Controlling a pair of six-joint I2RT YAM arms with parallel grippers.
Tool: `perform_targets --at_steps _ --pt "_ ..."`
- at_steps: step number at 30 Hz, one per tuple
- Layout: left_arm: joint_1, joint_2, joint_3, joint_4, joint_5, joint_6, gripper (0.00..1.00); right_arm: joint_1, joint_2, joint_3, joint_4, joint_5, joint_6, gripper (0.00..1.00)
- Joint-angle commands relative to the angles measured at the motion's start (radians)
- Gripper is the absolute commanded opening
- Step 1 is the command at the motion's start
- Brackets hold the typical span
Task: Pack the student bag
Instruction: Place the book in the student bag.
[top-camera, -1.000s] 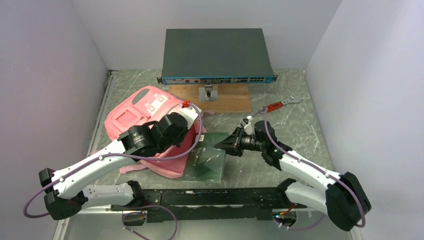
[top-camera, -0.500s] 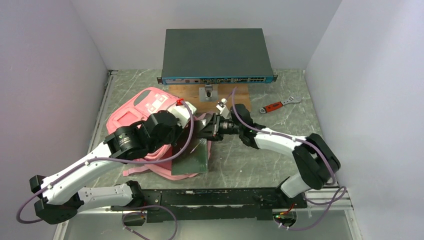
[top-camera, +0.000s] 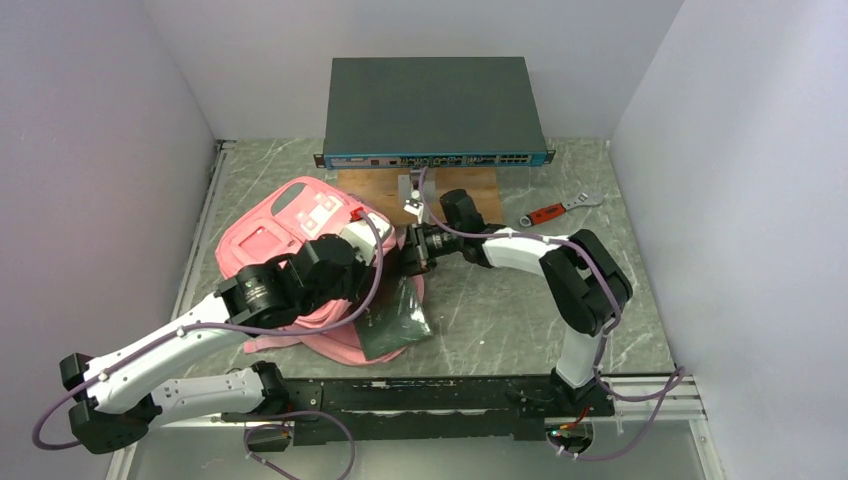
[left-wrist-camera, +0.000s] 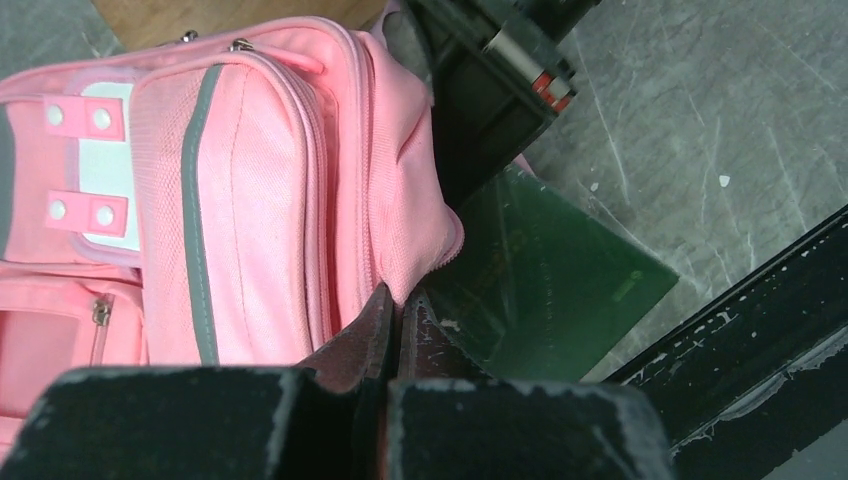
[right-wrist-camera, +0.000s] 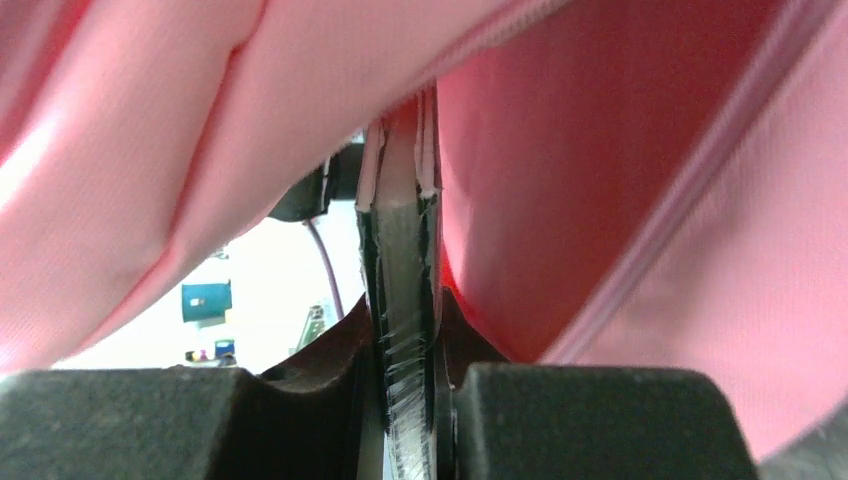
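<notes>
The student bag (top-camera: 290, 225) is a pink backpack lying on the left of the table. My left gripper (left-wrist-camera: 400, 300) is shut on the pink rim (left-wrist-camera: 425, 265) of its opening and holds that edge up. A flat dark-green folder (top-camera: 395, 322) lies slanted at the opening, its lower corner on the table (left-wrist-camera: 560, 290). My right gripper (top-camera: 412, 250) reaches in from the right and is shut on the folder's thin edge (right-wrist-camera: 400, 250). Pink fabric (right-wrist-camera: 620, 200) fills the right wrist view on both sides of the right gripper (right-wrist-camera: 400, 300). The inside of the bag is hidden.
A dark grey network switch (top-camera: 435, 105) stands at the back on a wooden board (top-camera: 455, 200). A small metal part (top-camera: 415, 190) sits on the board. A red-handled wrench (top-camera: 555, 210) lies at the back right. A black rail (top-camera: 430, 395) runs along the near edge.
My right arm has swung left with the green folder, from mid-table to the bag's opening. The folder now stands steeper and partly under the pink rim. The left arm shifted slightly, still gripping the bag.
</notes>
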Motion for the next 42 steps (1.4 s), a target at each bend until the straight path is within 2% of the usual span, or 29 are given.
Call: perform_targets --at_steps 1,3,4,6,7,8,12,15,19,22,26,28,30,32,34,36,39,42 --pt "-0.003 -0.01 -0.042 0.168 -0.003 -0.077 0.0 -0.086 -0.087 -0.027 -0.043 -0.247 -0.095 0.0" --pt "-0.003 -0.008 -0.082 0.21 0.025 -0.095 0.0 -0.102 -0.082 0.044 -0.405 -0.189 -0.351 0.0" --pt "-0.003 -0.001 -0.102 0.232 0.049 -0.108 0.0 -0.102 -0.072 0.07 -0.513 -0.143 -0.431 0.0" --pt "-0.003 0.029 -0.139 0.278 0.101 -0.143 0.0 -0.102 -0.036 0.1 -0.623 -0.109 -0.509 0.0" --pt "-0.004 0.047 -0.158 0.296 0.125 -0.166 0.0 -0.102 -0.022 0.106 -0.63 -0.101 -0.517 0.0" --pt "-0.003 0.07 -0.172 0.308 0.144 -0.192 0.0 -0.101 -0.012 0.104 -0.617 -0.073 -0.506 0.08" --pt "-0.003 0.157 -0.23 0.329 0.17 -0.317 0.0 -0.103 -0.006 0.099 -0.571 0.133 -0.409 0.44" --pt "-0.003 0.187 -0.296 0.353 0.163 -0.395 0.0 -0.122 -0.063 0.013 -0.457 0.242 -0.28 0.7" --pt "-0.003 0.205 -0.365 0.421 0.172 -0.435 0.0 -0.184 -0.129 -0.083 -0.423 0.346 -0.21 0.85" --pt "-0.004 0.229 -0.389 0.439 0.184 -0.444 0.0 -0.246 -0.24 -0.163 -0.418 0.374 -0.173 0.99" --pt "-0.003 0.247 -0.398 0.428 0.191 -0.454 0.0 -0.29 -0.444 -0.237 -0.507 0.428 -0.147 1.0" --pt "-0.003 0.233 -0.41 0.437 0.196 -0.455 0.0 -0.288 -0.553 -0.323 -0.48 0.372 -0.074 1.0" --pt "-0.003 0.219 -0.418 0.439 0.191 -0.457 0.0 -0.264 -0.666 -0.473 -0.316 0.265 0.099 1.0" --pt "-0.003 0.209 -0.422 0.441 0.187 -0.457 0.0 -0.173 -0.775 -0.633 -0.03 0.225 0.329 1.0" --pt "-0.003 0.204 -0.417 0.439 0.19 -0.455 0.0 -0.072 -0.851 -0.738 0.089 0.331 0.519 0.99" --pt "-0.003 0.197 -0.414 0.444 0.196 -0.454 0.0 0.024 -0.937 -0.809 0.131 0.488 0.63 0.96" --pt "-0.003 0.183 -0.412 0.455 0.201 -0.449 0.0 0.119 -1.029 -0.886 0.138 0.674 0.728 0.95" --pt "-0.003 0.176 -0.402 0.452 0.199 -0.434 0.0 0.187 -1.031 -0.937 0.182 0.768 0.799 0.92"
